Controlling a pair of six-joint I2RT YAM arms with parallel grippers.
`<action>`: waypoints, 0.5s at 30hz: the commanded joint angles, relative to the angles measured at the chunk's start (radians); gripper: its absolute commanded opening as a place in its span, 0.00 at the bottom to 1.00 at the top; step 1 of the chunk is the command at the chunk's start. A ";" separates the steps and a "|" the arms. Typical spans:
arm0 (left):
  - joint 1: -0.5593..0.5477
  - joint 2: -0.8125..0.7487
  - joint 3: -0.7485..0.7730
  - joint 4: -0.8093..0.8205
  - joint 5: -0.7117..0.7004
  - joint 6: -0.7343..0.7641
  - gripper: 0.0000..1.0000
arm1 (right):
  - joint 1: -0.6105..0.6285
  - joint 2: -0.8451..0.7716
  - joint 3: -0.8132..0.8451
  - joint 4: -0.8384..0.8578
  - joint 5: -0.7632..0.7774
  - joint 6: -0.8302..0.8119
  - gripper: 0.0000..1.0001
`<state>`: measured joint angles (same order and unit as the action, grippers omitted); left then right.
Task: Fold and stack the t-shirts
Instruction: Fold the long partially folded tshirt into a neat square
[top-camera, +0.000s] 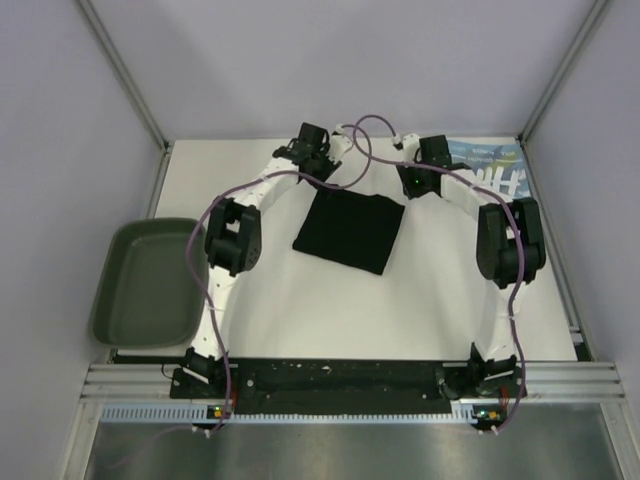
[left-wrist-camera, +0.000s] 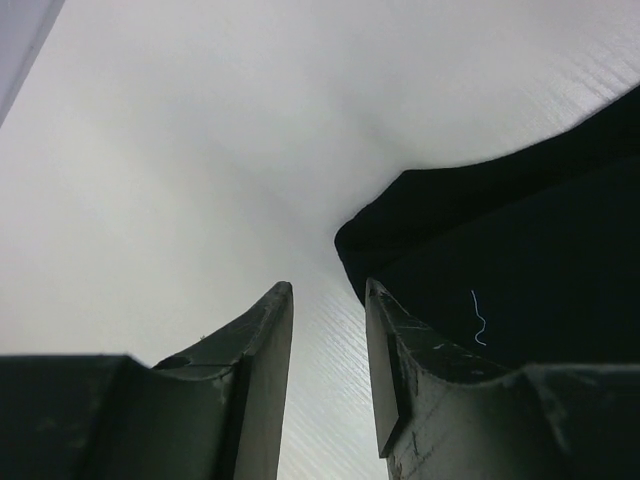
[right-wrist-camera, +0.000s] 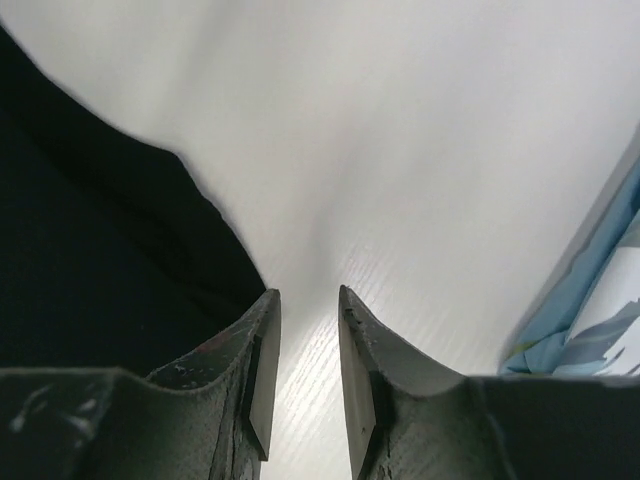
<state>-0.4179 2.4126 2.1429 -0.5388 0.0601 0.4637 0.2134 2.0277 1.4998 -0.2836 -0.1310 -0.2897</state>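
The black t-shirt (top-camera: 350, 230) lies folded into a rough square in the middle of the white table. It also shows in the left wrist view (left-wrist-camera: 520, 250) and the right wrist view (right-wrist-camera: 90, 260). The light blue t-shirt (top-camera: 492, 165) with white letters lies at the back right, partly hidden by the right arm; its edge shows in the right wrist view (right-wrist-camera: 600, 310). My left gripper (top-camera: 318, 150) hovers just off the black shirt's far left corner, open with a narrow gap and empty (left-wrist-camera: 328, 300). My right gripper (top-camera: 412, 180) hovers off its far right corner, open and empty (right-wrist-camera: 310, 300).
A dark green plastic tray (top-camera: 145, 285) sits at the table's left edge. Grey walls and metal frame posts enclose the table on three sides. Purple cables loop over both arms.
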 joint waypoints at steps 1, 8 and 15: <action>0.016 -0.116 0.013 -0.013 0.070 -0.082 0.38 | -0.017 -0.115 0.048 -0.061 -0.004 0.135 0.30; 0.008 -0.219 -0.118 -0.042 0.326 -0.093 0.04 | -0.016 -0.195 -0.056 -0.046 -0.398 0.360 0.10; -0.007 -0.051 0.007 -0.239 0.366 -0.071 0.00 | -0.017 -0.161 -0.130 0.004 -0.401 0.494 0.00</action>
<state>-0.4164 2.2742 2.0647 -0.6521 0.3622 0.3916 0.2016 1.8545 1.4040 -0.3119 -0.4782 0.0948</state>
